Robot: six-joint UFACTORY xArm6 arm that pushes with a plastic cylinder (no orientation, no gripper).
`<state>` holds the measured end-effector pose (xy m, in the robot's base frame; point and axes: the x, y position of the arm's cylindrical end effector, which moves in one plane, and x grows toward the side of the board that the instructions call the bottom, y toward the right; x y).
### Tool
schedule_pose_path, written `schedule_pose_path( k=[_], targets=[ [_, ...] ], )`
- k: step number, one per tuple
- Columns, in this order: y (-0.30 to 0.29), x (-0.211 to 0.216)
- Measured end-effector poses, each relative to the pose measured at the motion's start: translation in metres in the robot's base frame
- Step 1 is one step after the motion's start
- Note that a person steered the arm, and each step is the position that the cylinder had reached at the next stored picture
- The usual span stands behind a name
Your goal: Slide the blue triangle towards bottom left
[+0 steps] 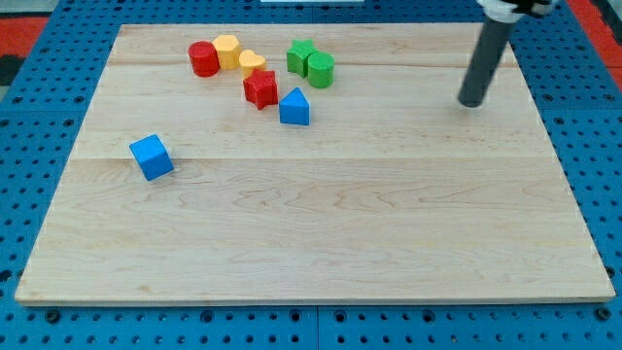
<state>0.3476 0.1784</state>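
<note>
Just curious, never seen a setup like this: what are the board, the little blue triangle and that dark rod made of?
The board looks like pale unvarnished wood: grain lines and plank seams show. The blue triangle seems moulded plastic, with a matte, even colour. The rod ending in my tip, well to the view's right of the blocks, looks like dark matte plastic or rubber; I cannot tell which.

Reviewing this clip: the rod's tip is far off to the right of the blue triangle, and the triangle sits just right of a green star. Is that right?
Not quite. In the camera view my tip does stand well to the view's right of the blue triangle, but the block just left of the triangle is a red star, not green. The green blocks lie above it.
</note>
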Motion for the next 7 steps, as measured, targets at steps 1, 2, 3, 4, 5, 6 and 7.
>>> schedule_pose_path(
  k=[1, 2, 3, 4, 5, 6, 7],
  targets=[
    [-0.061, -0.004],
    [-0.106, -0.004],
    [-0.149, -0.004],
    [-0.193, -0.004],
    [-0.223, -0.001],
    [-0.248, 0.015],
    [-0.263, 0.035]
  ],
)
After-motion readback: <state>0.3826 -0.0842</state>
